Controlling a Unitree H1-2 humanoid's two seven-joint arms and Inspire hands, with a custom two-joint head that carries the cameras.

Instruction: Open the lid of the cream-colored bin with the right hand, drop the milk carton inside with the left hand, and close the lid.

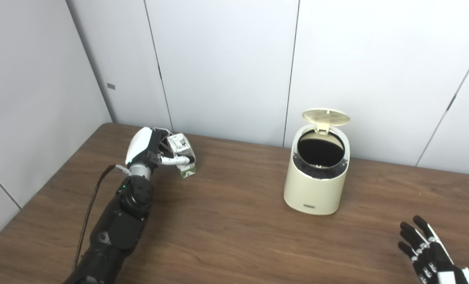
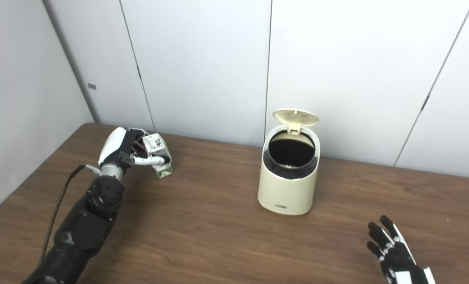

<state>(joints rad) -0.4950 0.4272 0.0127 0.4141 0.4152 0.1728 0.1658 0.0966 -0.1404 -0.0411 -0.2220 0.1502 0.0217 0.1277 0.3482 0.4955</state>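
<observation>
Through my left eye, my left hand (image 1: 146,148) grips the milk carton (image 1: 182,154) at the far left of the surface (image 1: 234,236); the cream-colored bin (image 1: 317,177) stands well apart, its lid (image 1: 326,116) up. Through my right eye, my right hand (image 2: 396,252) rests near the bin, fingers spread, holding nothing.

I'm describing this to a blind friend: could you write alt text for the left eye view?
A robot's left hand grips a milk carton above a wooden table; right of it stands a cream bin, lid up.
</observation>
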